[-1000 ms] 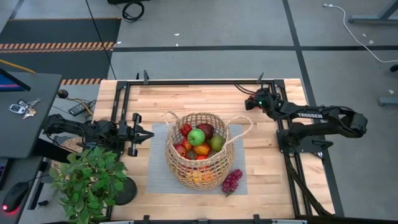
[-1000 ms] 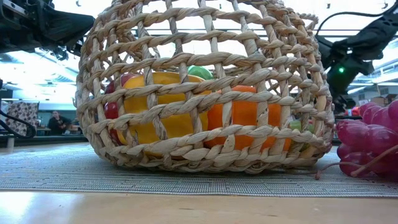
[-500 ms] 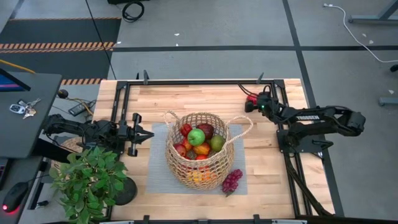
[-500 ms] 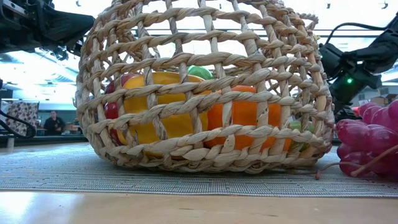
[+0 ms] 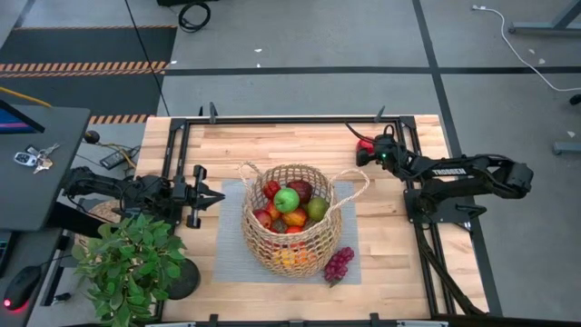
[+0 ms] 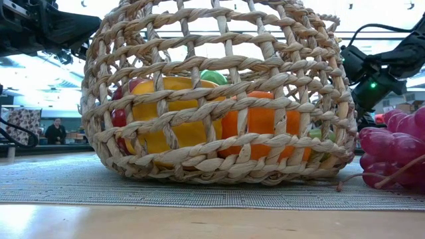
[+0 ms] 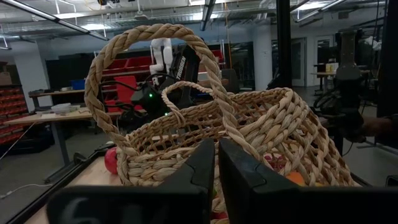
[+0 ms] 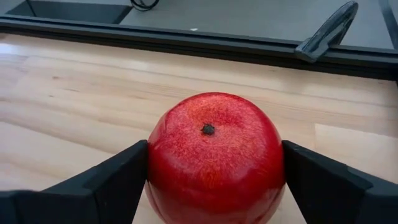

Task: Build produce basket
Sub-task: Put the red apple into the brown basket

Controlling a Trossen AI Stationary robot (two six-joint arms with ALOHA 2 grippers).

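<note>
The wicker basket (image 5: 290, 222) stands on a grey mat (image 5: 227, 259) at the table's middle. It holds several pieces of produce, among them a green apple (image 5: 287, 199), and an orange piece (image 6: 259, 123) shows through the weave. Purple grapes (image 5: 338, 264) lie on the mat at the basket's near right. A red apple (image 8: 214, 155) sits on the bare wood at the far right, with my right gripper (image 5: 367, 149) around it. My left gripper (image 5: 221, 196) waits shut just left of the basket, facing its loop handle (image 7: 155, 37). My right gripper has the red apple between its two fingers, one finger (image 8: 118, 183) against each side of it (image 8: 158, 168). The fingers slant down at it from the table's right. The apple rests on the table, its stem dot (image 8: 208, 129) turned upward.
A potted green plant (image 5: 132, 263) stands at the near left corner. A black frame rail (image 5: 290, 119) runs along the far edge, close behind the apple. Bare wood lies between the apple and the basket. A person (image 6: 56, 129) sits in the room beyond.
My right gripper has sunk and tipped downward and now stands around the red apple. The basket, the grapes and my left arm have kept still.
</note>
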